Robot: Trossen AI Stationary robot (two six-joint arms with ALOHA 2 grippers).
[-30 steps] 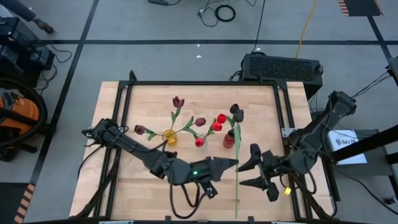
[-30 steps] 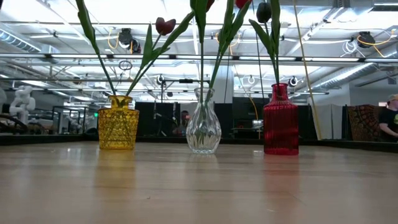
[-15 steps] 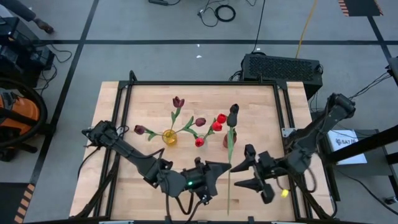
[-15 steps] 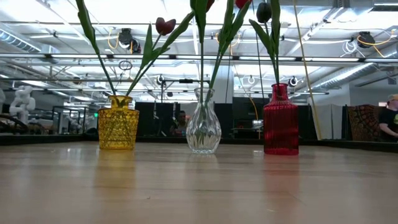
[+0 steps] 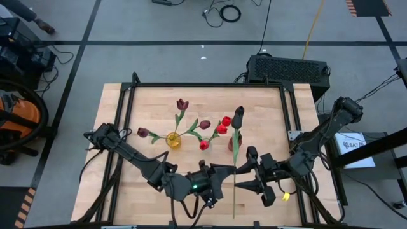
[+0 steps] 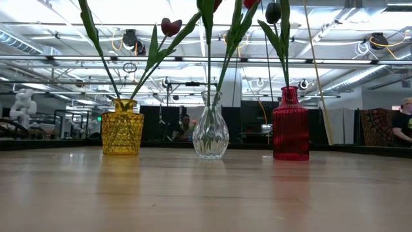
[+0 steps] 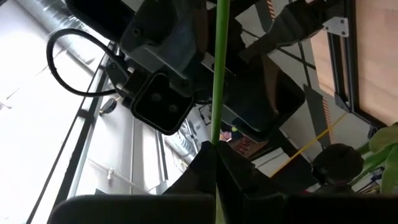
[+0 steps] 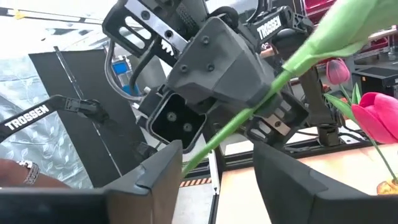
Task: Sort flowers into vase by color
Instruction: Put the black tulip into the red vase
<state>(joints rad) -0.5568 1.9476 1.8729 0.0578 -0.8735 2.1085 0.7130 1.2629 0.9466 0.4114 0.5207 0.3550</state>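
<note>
Three vases stand in a row: yellow, clear and red. Maroon tulips lean out of the yellow vase and red ones out of the clear one. A near-black tulip stands in the red vase. My left gripper is shut on a long-stemmed tulip held in the air. The low view does not show this flower. My right gripper is open, one finger on either side of that stem. My left gripper pinches the flower's thin green stem between its two fingers, about halfway along. The fingers come from the table's left and lie across the stem. The flower is lifted clear of the table, its dark head end toward the red vase.
Black rails frame the wooden table, which shows bare board in front of the vases. A black box sits behind the far right corner. Leaning stems and leaves spread above the vases. A person is in the room behind.
My left gripper has moved only slightly, carrying the flower; its stem now sits farther left and slightly tilted. My right gripper, still open, has moved left until its fingers stand around the stem.
</note>
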